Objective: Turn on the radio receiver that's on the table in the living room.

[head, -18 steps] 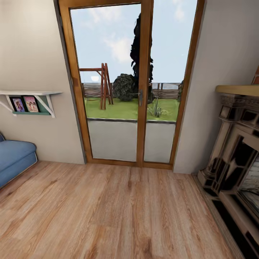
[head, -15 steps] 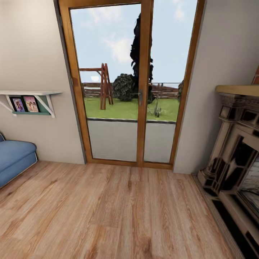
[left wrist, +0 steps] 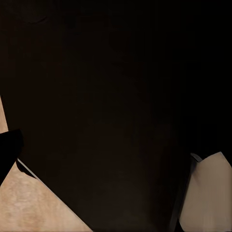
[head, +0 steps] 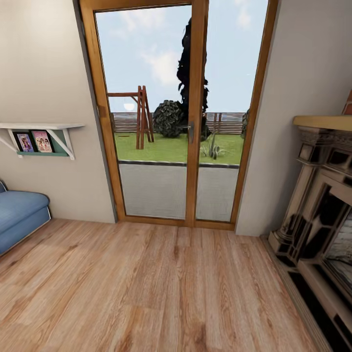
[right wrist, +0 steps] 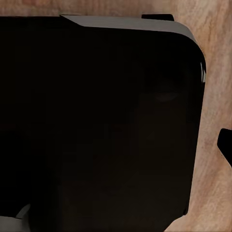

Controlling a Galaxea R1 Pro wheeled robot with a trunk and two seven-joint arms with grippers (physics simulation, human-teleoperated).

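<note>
The radio receiver and the table are out of view. I face a corner of the living room with its light wood plank floor [head: 146,288] and the end of the blue sofa [head: 19,215] at the left. In the left wrist view a large black body [left wrist: 116,96] sits close to the camera, with a dark tip [left wrist: 8,147] at the frame's edge. In the right wrist view a black rounded block [right wrist: 96,121] hangs over wood floor [right wrist: 215,53], with another dark tip [right wrist: 225,145] at the edge. Neither view shows how the jaws stand.
A wood-framed glass double door [head: 188,122] stands straight ahead, with a garden behind it. A white wall shelf [head: 39,128] holding small pictures hangs at the left above the sofa. A dark ornate fireplace [head: 322,220] fills the right side. Open floor lies between sofa and fireplace.
</note>
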